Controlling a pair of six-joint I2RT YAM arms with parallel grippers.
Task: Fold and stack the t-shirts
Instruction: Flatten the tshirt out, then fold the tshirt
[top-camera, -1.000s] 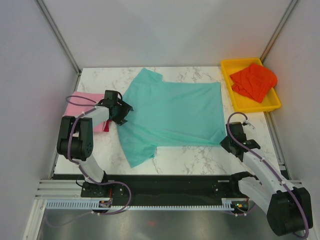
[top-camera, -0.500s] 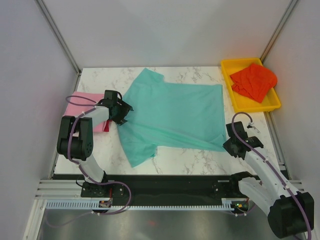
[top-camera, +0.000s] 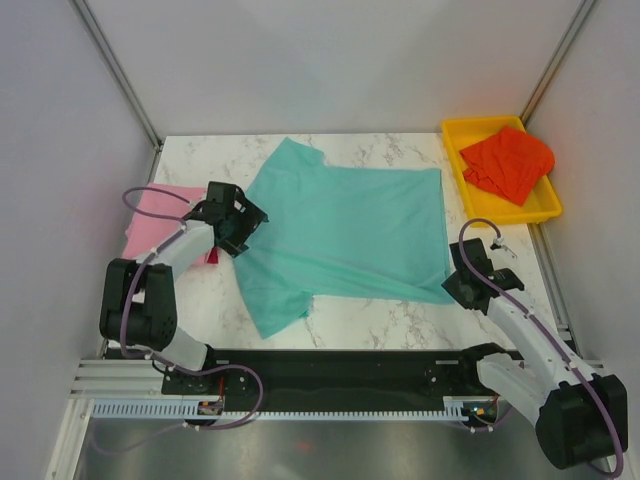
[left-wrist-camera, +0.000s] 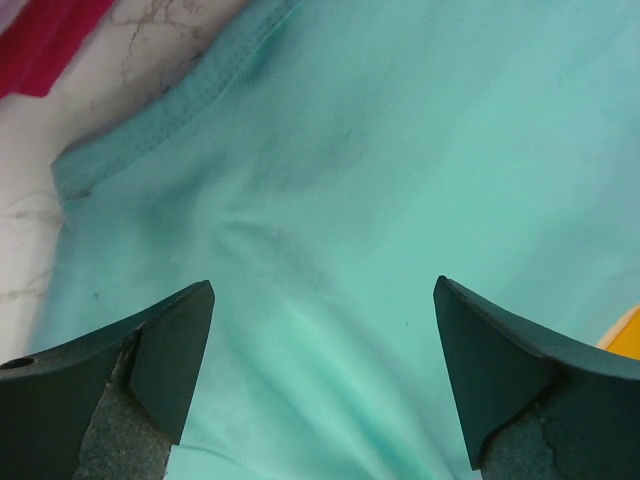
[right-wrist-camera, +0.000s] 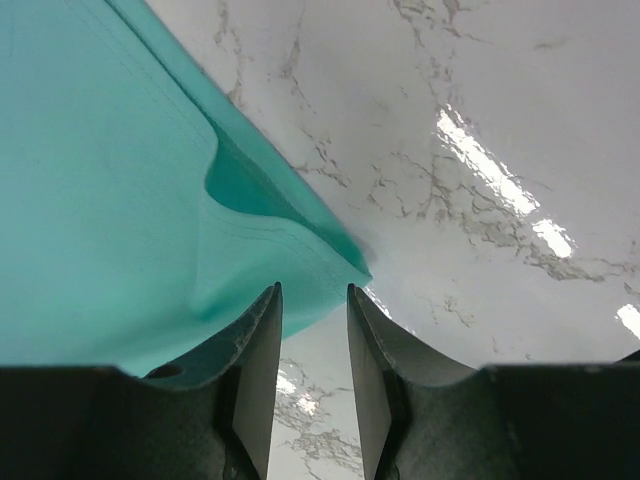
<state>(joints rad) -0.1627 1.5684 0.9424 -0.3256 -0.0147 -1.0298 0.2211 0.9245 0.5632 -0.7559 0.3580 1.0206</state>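
Teal shirt (top-camera: 345, 235) lies flat mid-surface (top-camera: 400, 320). Left end effector (left-wrist-camera: 325, 330) is spread wide over the collar. Right end effector (right-wrist-camera: 314, 300) is barely parted at the near-right hem corner, gripping nothing. Grabbing there could catch one layer and bunch it.

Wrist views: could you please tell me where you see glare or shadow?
Right wrist view: bright glare patches on the marble table, and a dark pocket of shadow in the teal shirt's raised fold. Left wrist view: no glare, the shirt evenly lit.

The top camera looks down from high behind the near edge on the whole table (top-camera: 400, 320); each wrist camera sits close over the teal shirt (top-camera: 350, 230), seen in all three.
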